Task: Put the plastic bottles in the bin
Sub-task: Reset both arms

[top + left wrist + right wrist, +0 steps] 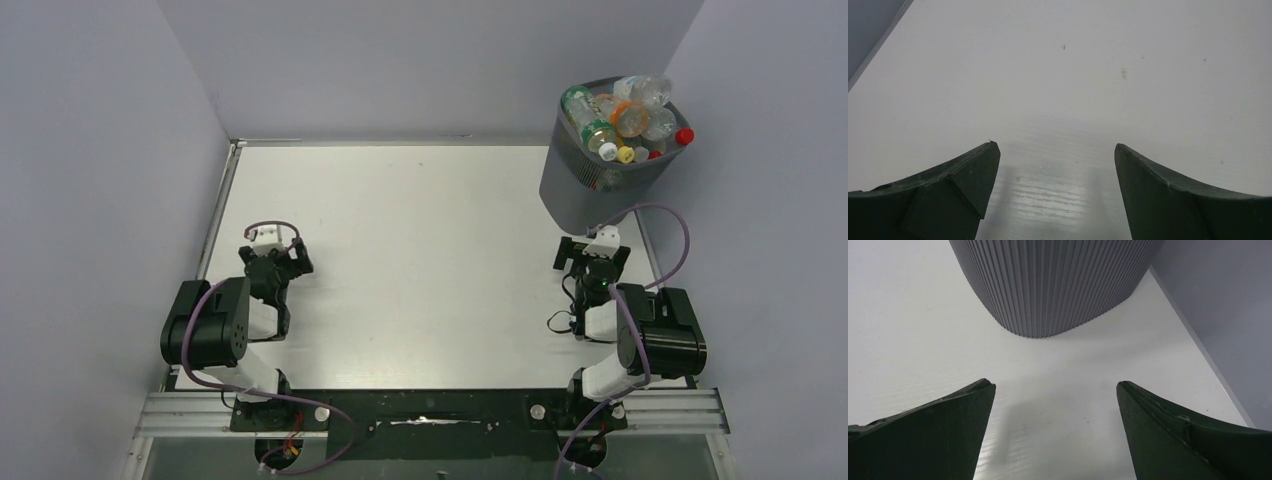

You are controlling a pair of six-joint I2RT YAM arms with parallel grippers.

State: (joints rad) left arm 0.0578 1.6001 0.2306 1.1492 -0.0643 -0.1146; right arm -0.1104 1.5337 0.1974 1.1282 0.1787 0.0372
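Top view, bin: the bin [590, 190] stood on the table [420, 230], close to the right-hand wall.
Top view, bottles: the plastic bottles [625, 115] lay heaped inside the bin, piled above its rim, with their long axes pointing every way. One red cap poked past the rim's right side. No bottle showed on the table outside the bin.
Top view, nearer arm: the right arm [650, 340] sat just in front of the bin, its jaws aimed at the bin's wall. The left arm [215, 325] was well apart from the bin, off to its left.
Top view, pose: both arms were folded low over their bases, wrists close to the table.
Left wrist view, jaws: the left jaws stood wide apart with nothing between them. Only table [1073, 75] lay ahead, and the bin was out of frame.
Right wrist view, jaws: the right jaws stood wide apart and empty. The bin's [1058, 285] ribbed wall was straight ahead, near but not touching, with a strip of table [908, 315] between.
Judgement: the task looked finished, so no grasp seemed called for. Any stray bottle near the bin would have suited the right arm.
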